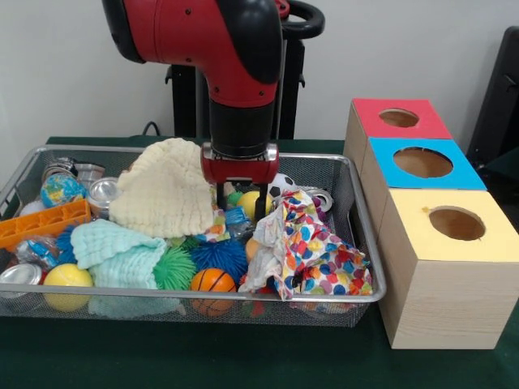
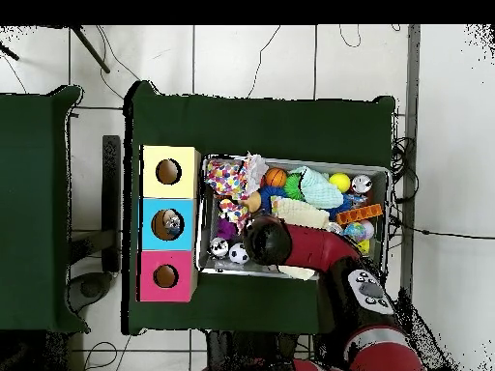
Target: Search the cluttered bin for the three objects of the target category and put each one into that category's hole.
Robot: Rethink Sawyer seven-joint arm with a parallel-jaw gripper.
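Observation:
The silver wire-mesh bin (image 1: 350,227) is full of clutter; it also shows in the overhead view (image 2: 389,208). My gripper (image 1: 241,204) hangs open low over its middle, fingers (image 1: 261,207) apart over a yellow ball (image 1: 250,201). A crinkly blue and white packet (image 1: 235,217) lies just below the fingertips, apart from them. Another blue and white packet (image 1: 32,250) lies at the bin's left end by a can. In the overhead view the arm (image 2: 300,246) hides the gripper, and something pale shows inside the blue box's hole (image 2: 171,223).
Three boxes with holes stand right of the bin: red (image 1: 399,118), blue (image 1: 422,162), yellow (image 1: 456,223). In the bin lie a cream cloth (image 1: 166,194), mint cloth (image 1: 113,247), spotted cloth (image 1: 312,255), spiky blue ball (image 1: 219,255), orange ball (image 1: 212,281), cans (image 1: 104,193), orange block (image 1: 45,223).

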